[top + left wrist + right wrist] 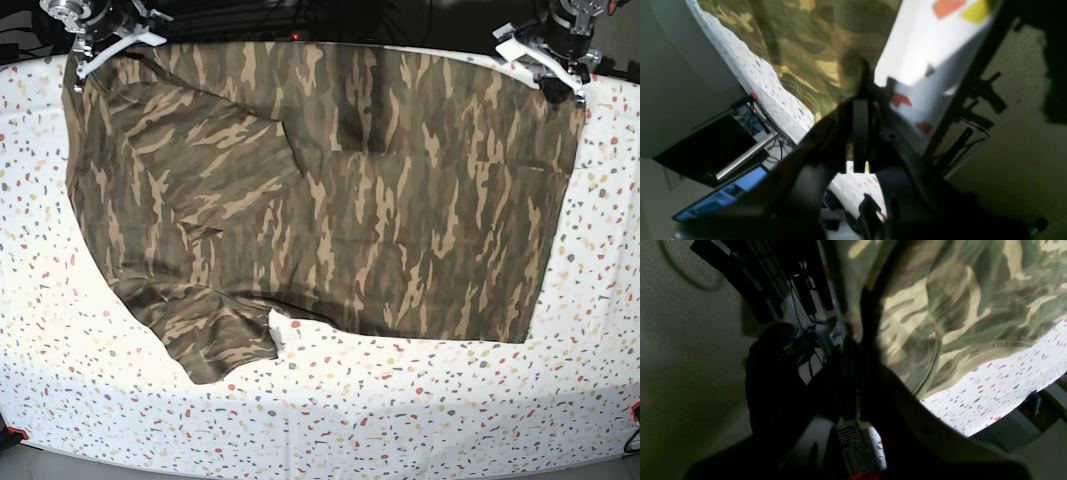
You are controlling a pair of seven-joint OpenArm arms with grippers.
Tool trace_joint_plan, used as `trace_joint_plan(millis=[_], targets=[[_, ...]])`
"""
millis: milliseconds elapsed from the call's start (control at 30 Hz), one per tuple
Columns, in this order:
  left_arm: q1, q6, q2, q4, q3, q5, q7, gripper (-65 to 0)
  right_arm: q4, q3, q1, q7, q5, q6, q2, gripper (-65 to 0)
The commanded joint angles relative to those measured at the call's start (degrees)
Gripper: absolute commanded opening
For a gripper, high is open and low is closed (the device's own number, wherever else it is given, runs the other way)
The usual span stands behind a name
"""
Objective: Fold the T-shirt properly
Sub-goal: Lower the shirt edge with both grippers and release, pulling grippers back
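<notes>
Camouflage T-shirt (330, 200) whole only from base — wrist views perhaps corners.

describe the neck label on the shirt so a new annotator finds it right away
Start at the speckled tablecloth and the camouflage T-shirt spread over it. Follow the shirt's near edge toward the lower sleeve; the neck label pokes out there. It is the only plain pale patch on the print.

A robotics lab workstation: a table (420, 420) under a white cloth flecked with coloured specks fills the base view, while the left wrist view shows tangled cables (768, 128), a metal frame (960, 110) and a blue-lit screen (723, 195) at lower left.
</notes>
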Motion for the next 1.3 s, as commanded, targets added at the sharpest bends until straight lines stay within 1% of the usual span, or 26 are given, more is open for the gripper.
trace_joint_plan(millis=[0, 133, 300, 400, 433, 500, 533, 567, 600, 633, 667, 733, 867, 1033, 1100, 1167, 1200, 1267], targets=[[0.33, -0.17, -1.03, 0.42, -0.04, -0.39, 1.31, -65.0, 0.81, 0.24, -0.31, 0.37, -0.11, -0.39, 0.92, -65.0], [0.31, -0.20, -1.03, 0.42, -0.04, -0.28, 1.29, -65.0, 0.81, 0.26, -0.28, 0.37, -0.13, -0.42, 0.92, -65.0], [0.31, -0.15, -1.01, 0.42, -0.04, 4.13, 1.29, -65.0, 0.81, 0.24, -0.31, 0.15, -1.44, -0.42, 0.90, -65.0], [0.33, -0.15, -1.01, 0.42, -0.04, 4.66, 1.31, -65.0, 0.81, 0.24, -0.31, 0.15, -1.38, -0.35, 0.90, -65.0], [0.33, -0.15, -1.01, 0.42, -0.04, 4.63, 1.31, -65.0, 0.81, 0.24, -0.31, 0.15, -1.38, -0.33, 0.90, -62.9], [0.33, -0.13, -1.01, 0.42, -0.04, 4.66, 1.31, -65.0, 0.81, 0.24, -0.31, 0.17, -1.40, -0.37, 0.90, -50.0], [0.33, -0.13, -1.01, 0.42, -0.04, 4.66, 1.31, -61.6, 0.81, 0.24, -0.31, 0.17, -1.40, -0.37, 0.90, -45.3], [0.31, 0.02, -1.01, 0.42, -0.04, 4.63, 1.31, -55.7, 0.81, 0.24, -0.31, 0.17, -1.38, -0.39, 0.90, -42.3], [0.33, 0.87, -1.01, 0.42, -0.04, 4.63, 1.31, -50.5, 0.81, 0.24, -0.31, 0.15, -1.38, -0.37, 0.92, -40.9], [0.33, 2.45, -1.01, 0.42, -0.04, 4.59, 1.49, -46.3, 0.81, 0.24, -0.31, 0.13, -1.38, -0.37, 0.92, -40.9], [0.31, 3.85, -1.01, 0.42, -0.04, 4.61, 2.03, -43.7, 0.81, 0.24, -0.31, 0.15, -1.40, -0.37, 0.90, -40.9], [0.31, 5.16, -1.01, 0.42, -0.04, 4.68, 4.52, -41.9, 0.81, 0.24, -0.31, 0.15, -1.38, -0.37, 0.92, -40.9], [0.33, 5.16, -1.01, 0.42, -0.04, 4.68, 9.55, -41.9, 0.87, 0.24, -0.31, 0.22, -1.38, -0.37, 0.92, -40.9], [0.46, 5.16, -1.03, 0.42, -0.04, 4.70, 12.76, -41.9, 2.69, 0.24, -0.31, 0.22, -1.38, -0.37, 0.92, -40.9], [0.50, 5.18, -1.03, 0.61, -0.04, 4.68, 15.02, -41.9, 4.15, 0.24, -0.31, 0.20, -1.40, -0.37, 0.92, -40.9], [0.48, 6.75, -1.05, 0.96, -0.04, 4.90, 18.91, -41.9, 5.66, 0.24, -0.31, 0.17, -1.40, -0.44, 0.92, -40.9], [0.50, 8.24, -1.38, 1.14, -0.04, 5.64, 20.33, -41.9, 6.32, 0.24, -0.31, 0.17, -1.40, -0.44, 0.92, -40.9], [0.46, 9.99, -2.43, 1.79, -0.04, 8.04, 23.78, -41.9, 7.48, 0.24, -0.31, 0.20, -1.42, -0.44, 0.92, -40.9]])
